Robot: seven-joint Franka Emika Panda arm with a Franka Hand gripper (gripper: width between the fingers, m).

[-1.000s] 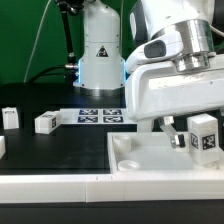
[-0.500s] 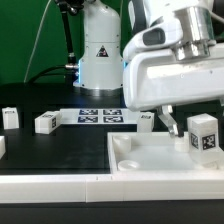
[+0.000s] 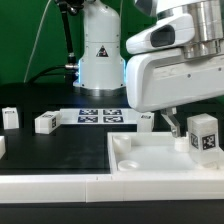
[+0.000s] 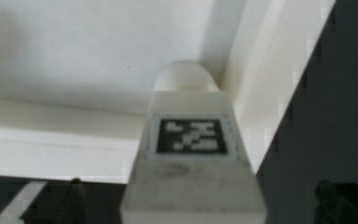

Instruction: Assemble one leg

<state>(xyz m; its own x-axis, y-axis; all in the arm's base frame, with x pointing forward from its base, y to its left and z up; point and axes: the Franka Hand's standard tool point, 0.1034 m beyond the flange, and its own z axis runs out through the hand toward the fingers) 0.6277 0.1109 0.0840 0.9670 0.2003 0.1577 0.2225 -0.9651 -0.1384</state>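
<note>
A leg (image 3: 203,135), a small white block with a black-and-white tag, stands upright in the corner socket of the white tray (image 3: 150,160) at the exterior view's right. My gripper (image 3: 185,120) hangs just above it, and only one dark finger (image 3: 172,122) shows beside the leg. In the wrist view the leg (image 4: 194,140) rises toward the camera between my gripper's (image 4: 190,208) two dark fingertips (image 4: 34,205). The jaws stand apart with a gap on each side of the leg. The gripper is open and holds nothing.
Three more loose legs lie on the black table: one (image 3: 45,122) left of centre, one (image 3: 10,117) at the far left, one (image 3: 146,120) beside the gripper. The marker board (image 3: 98,115) lies before the robot base (image 3: 100,55). A white ledge (image 3: 50,187) runs along the front.
My gripper has risen straight up from the leg. The leg has stayed standing in the tray's corner socket.
</note>
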